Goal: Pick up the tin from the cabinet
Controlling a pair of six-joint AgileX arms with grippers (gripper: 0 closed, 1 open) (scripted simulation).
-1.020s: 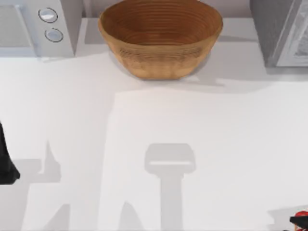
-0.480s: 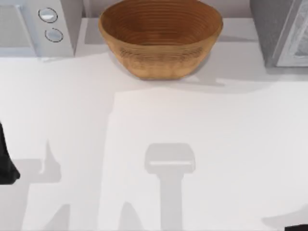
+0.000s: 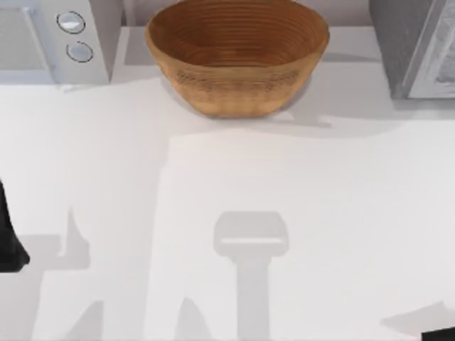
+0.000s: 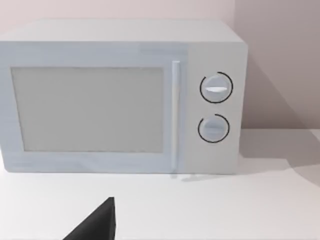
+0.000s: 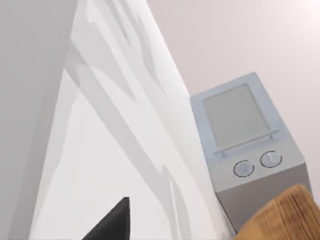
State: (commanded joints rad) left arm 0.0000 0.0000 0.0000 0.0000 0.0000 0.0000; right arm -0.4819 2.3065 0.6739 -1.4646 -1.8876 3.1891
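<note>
The tin is out of view. The grey cabinet [image 3: 409, 50] stands at the table's back right corner, cut off by the picture's edge. A dark sliver of my right arm [image 3: 437, 335] pokes in at the bottom right corner of the top view, far in front of the cabinet. In the right wrist view a dark part of my right gripper [image 5: 112, 222] hangs over the white table. My left arm [image 3: 8, 241] is parked at the left edge. A dark part of the left gripper [image 4: 95, 222] faces the microwave.
A white microwave [image 3: 60, 39] stands at the back left, also seen as the microwave [image 4: 120, 97] and microwave [image 5: 245, 145]. A wooden bowl [image 3: 237, 53] sits at the back middle, and the bowl [image 5: 285, 215] edges into the right wrist view.
The right arm's tip, which had something red at it in the bottom right corner, has drawn back out of the top view, leaving a dark sliver. The left arm has not moved.
</note>
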